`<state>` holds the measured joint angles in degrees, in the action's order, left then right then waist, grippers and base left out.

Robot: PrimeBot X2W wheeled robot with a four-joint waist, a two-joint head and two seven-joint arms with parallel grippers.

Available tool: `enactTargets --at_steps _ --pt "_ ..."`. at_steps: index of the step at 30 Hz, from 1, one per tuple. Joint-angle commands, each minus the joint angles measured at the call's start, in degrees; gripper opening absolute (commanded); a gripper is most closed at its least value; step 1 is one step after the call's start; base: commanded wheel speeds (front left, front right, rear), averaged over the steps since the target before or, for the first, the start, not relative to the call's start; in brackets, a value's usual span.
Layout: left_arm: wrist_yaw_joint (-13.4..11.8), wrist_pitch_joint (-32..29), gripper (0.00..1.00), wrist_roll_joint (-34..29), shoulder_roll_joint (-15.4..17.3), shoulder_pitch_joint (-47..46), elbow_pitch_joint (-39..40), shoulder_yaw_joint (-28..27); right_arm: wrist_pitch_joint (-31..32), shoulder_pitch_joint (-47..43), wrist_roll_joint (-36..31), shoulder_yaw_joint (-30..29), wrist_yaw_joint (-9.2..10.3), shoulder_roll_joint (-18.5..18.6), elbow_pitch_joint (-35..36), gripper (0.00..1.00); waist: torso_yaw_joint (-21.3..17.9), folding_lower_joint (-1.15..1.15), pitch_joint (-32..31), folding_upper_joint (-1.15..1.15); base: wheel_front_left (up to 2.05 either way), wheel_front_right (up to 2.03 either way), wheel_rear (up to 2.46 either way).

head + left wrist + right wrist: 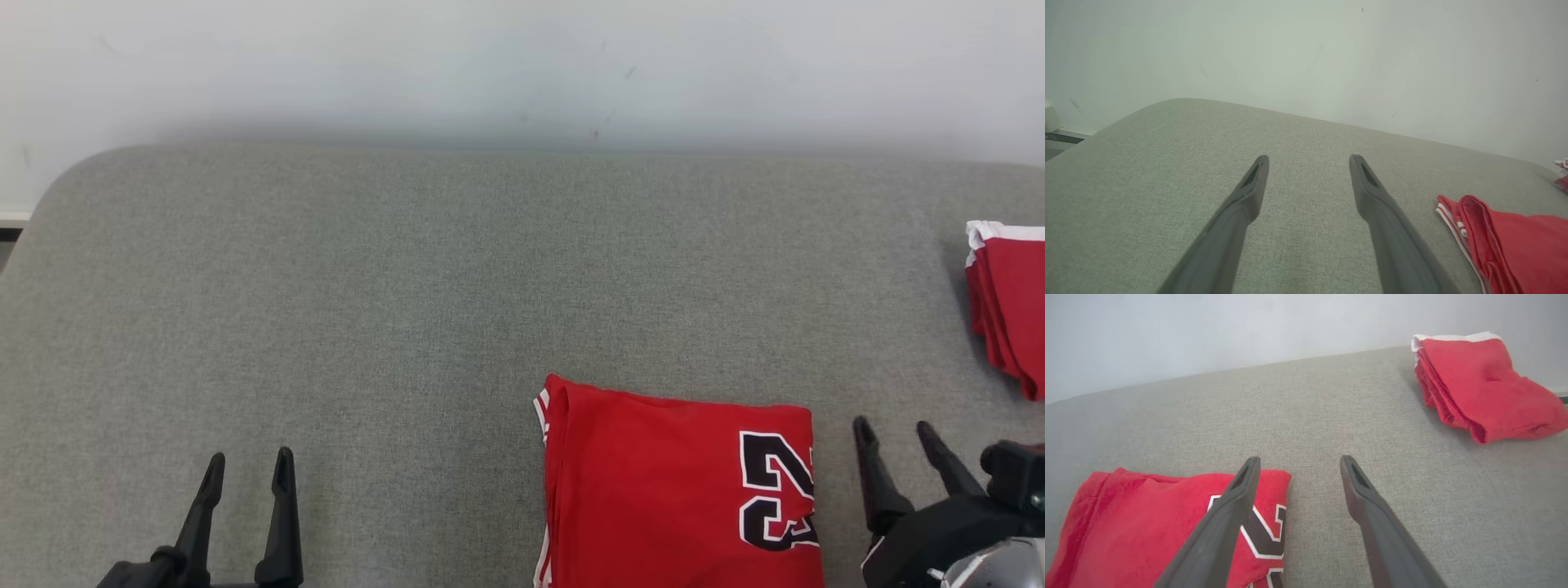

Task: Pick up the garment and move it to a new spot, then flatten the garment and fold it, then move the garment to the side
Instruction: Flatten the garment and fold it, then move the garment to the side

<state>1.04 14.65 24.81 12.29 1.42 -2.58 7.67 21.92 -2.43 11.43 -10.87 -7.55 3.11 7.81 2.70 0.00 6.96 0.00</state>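
Observation:
The garment (678, 482) is a red jersey with black-and-white numerals, folded into a neat rectangle at the front of the grey table; it also lies low in the right wrist view (1147, 526) and at the lower right of the left wrist view (1523, 249). My right gripper (894, 437) stands open just to the right of the folded garment, with nothing between its fingers (1237, 498). My left gripper (249, 469) is open and empty over bare table at the lower left, well apart from the garment, and its fingers (1249, 192) spread wide.
A stack of folded red garments (1008, 302) with white trim sits at the table's right edge, also at the upper right of the right wrist view (1482, 384). The grey fabric table (408, 286) ends at a pale wall (522, 65) behind.

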Motion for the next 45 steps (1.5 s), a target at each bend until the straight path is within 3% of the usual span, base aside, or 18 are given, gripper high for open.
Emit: enactTargets --at_steps 1,9,16,26,45 --pt "-0.14 0.4 1.0 -0.43 -0.28 1.26 -0.25 -0.1 -4.01 -0.38 -0.46 -0.62 0.12 -0.21 -1.11 1.0 -0.25 0.0 -1.03 0.0 0.0 0.0 0.0" --pt "-0.83 0.53 1.0 -2.7 -1.43 2.44 -1.41 -1.27 -23.96 -0.65 0.87 0.31 0.12 -0.28 -9.59 1.0 -1.5 0.0 -4.62 0.0 0.0 0.0 0.0" --pt "0.44 0.52 1.0 -3.7 -2.93 3.56 -2.76 -3.28 -32.62 -1.18 -2.33 4.57 0.12 0.54 -15.64 1.0 -2.21 0.0 -7.36 0.0 0.0 0.0 0.0" --pt "2.0 0.54 1.0 -6.77 -3.62 4.21 -7.49 -4.39 -33.71 -0.43 -5.44 7.49 0.13 1.28 -20.07 1.0 -3.26 0.0 -8.56 0.0 0.0 0.0 0.0" --pt "3.67 0.54 1.0 -9.21 -5.58 3.54 -9.42 -7.32 -32.05 1.02 -5.65 8.68 0.13 1.1 -19.85 1.0 -3.59 0.0 -7.91 0.0 0.0 0.0 0.0"
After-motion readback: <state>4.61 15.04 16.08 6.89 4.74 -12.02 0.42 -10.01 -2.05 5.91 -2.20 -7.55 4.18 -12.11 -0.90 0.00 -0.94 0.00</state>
